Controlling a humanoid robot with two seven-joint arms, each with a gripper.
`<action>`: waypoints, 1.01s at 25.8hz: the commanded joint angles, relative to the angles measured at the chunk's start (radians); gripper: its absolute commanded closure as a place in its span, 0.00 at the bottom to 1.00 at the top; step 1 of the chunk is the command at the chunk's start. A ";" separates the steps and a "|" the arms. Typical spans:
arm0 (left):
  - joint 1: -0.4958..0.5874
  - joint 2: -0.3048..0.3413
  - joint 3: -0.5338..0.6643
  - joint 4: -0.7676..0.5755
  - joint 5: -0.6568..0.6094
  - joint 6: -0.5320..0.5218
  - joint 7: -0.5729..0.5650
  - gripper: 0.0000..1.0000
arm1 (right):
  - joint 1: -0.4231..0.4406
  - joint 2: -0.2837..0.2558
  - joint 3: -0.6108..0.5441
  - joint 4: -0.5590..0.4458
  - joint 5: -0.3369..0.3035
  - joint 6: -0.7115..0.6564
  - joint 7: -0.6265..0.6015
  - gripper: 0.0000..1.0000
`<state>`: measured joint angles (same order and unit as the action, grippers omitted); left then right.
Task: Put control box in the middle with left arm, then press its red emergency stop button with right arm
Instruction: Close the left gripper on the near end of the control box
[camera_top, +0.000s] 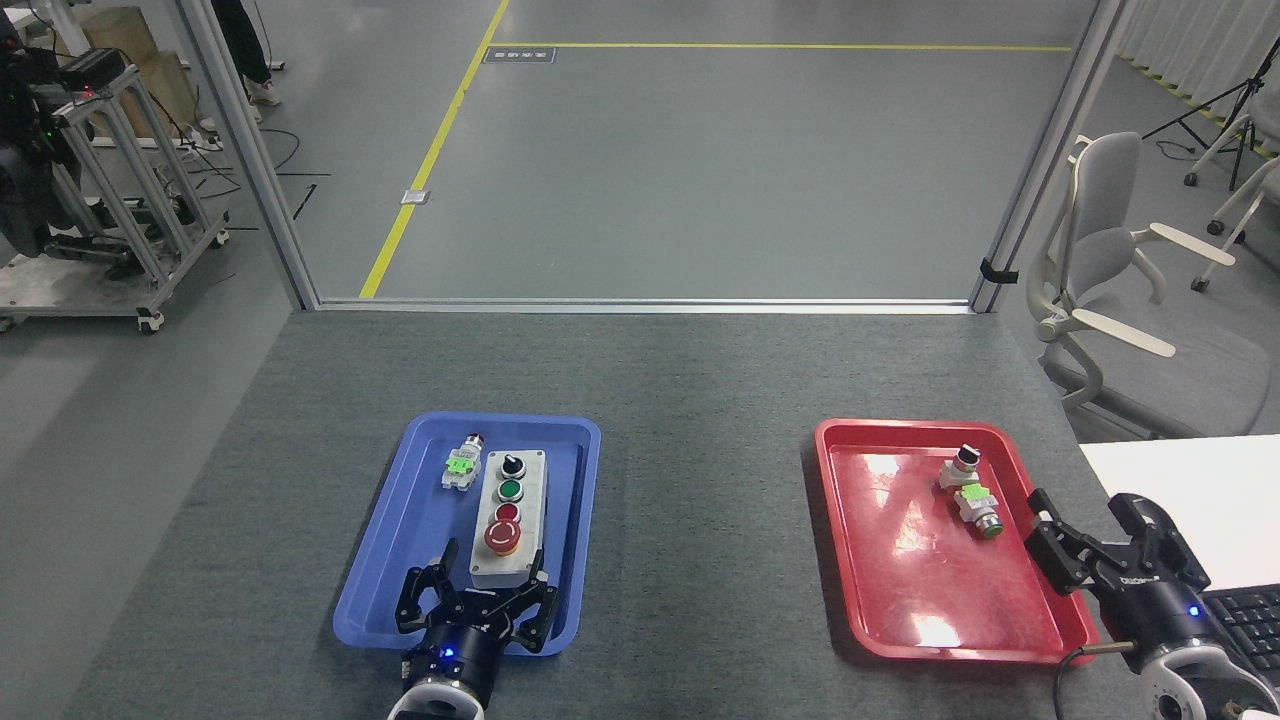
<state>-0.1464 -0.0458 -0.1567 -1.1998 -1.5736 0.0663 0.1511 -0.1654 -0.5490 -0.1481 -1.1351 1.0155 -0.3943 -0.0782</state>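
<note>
- The grey table carries a blue tray and a red tray.
- The control box lies in the blue tray, its red emergency stop button nearest the robot.
- The left gripper hovers at the box's near end, fingers spread.
- The right gripper waits beside the red tray, jaws apart.
- A loose switch part lies beside the box.

Grey table, carrying blue tray at left, red tray at right, well apart.

Left arm's end effector fingers spread open, pointing forward, right arm's end effector open, angled up-left
</note>
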 joint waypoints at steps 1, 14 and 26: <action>-0.025 -0.006 0.000 0.065 0.007 0.012 0.001 0.01 | 0.001 0.001 -0.001 0.000 0.000 0.000 0.001 0.00; -0.096 -0.062 0.002 0.266 0.020 0.056 0.048 0.15 | 0.001 0.004 -0.001 0.000 0.000 0.000 0.001 0.00; -0.076 -0.059 -0.001 0.149 0.018 0.055 0.157 0.80 | 0.003 0.006 -0.002 0.000 0.000 0.000 0.001 0.00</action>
<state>-0.2313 -0.1043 -0.1573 -0.9909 -1.5553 0.1227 0.2871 -0.1631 -0.5431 -0.1499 -1.1351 1.0155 -0.3941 -0.0768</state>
